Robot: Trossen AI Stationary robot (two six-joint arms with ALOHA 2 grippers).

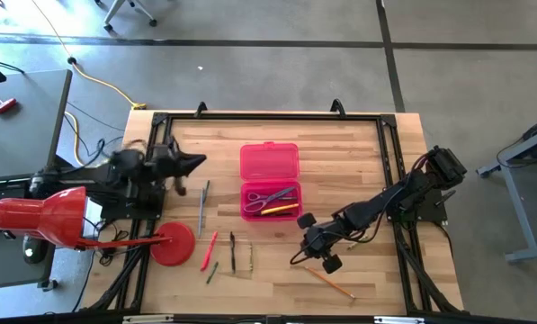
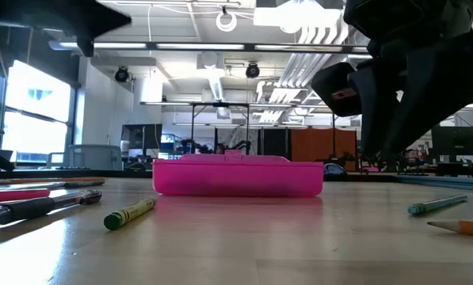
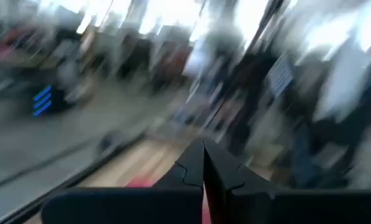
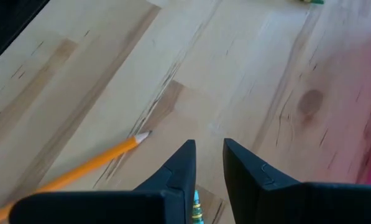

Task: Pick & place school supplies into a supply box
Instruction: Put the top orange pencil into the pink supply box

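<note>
Surface: light wooden table (image 1: 358,153), butcher-block grain.
Centre: pink case (image 1: 269,181), lid open.
Left part: grey pen (image 1: 201,205), red pen (image 1: 210,250), black pen (image 1: 233,251), green crayon (image 1: 212,272), red disc (image 1: 173,244).
Right part: orange pencil (image 1: 331,283).
</note>
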